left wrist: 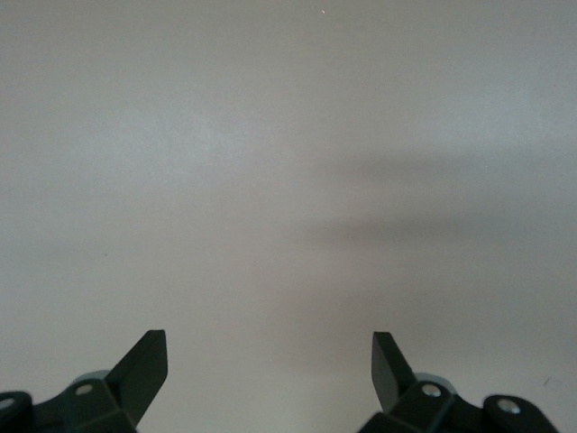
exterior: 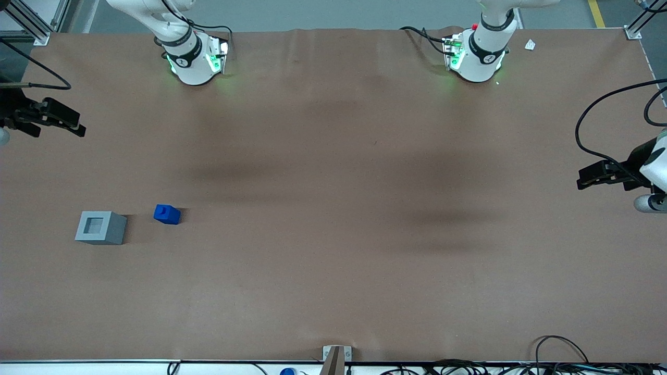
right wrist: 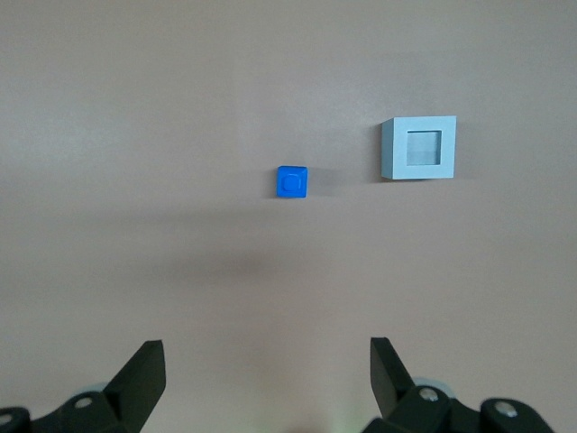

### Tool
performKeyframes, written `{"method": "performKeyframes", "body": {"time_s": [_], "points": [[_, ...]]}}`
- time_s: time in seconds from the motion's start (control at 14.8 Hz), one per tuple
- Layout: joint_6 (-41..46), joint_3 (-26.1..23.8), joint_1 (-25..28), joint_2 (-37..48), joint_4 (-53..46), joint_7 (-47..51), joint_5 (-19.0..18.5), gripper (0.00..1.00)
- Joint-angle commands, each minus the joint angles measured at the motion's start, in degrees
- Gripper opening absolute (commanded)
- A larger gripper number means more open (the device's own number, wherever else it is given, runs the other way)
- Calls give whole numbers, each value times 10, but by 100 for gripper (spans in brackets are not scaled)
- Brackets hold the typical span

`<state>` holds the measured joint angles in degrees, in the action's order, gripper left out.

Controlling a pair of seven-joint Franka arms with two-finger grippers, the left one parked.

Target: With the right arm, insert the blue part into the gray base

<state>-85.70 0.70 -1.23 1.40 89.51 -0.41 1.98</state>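
Brown paper covers the tabletop (exterior: 333, 271), and toward the working arm's end I see the blue part (exterior: 167, 214) sitting upright just beside the gray base (exterior: 101, 227), the two apart, the base's square recess facing up. My right arm's pincer (right wrist: 268, 374) hangs high above the tabletop, well apart from both, its fingers (right wrist: 144, 374) spread wide and holding nothing.

Brown table (exterior: 333, 260): gray base (exterior: 100, 227), blue part (exterior: 167, 214).
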Motion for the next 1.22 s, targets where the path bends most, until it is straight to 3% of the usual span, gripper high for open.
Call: {"method": "performKeyframes", "body": {"time_s": [0.0,1.15], "points": [[5,-4,-8,-3,-7,-6,-2,100],[8,-5,-11,-17,-7,-1,-7,100]]}}
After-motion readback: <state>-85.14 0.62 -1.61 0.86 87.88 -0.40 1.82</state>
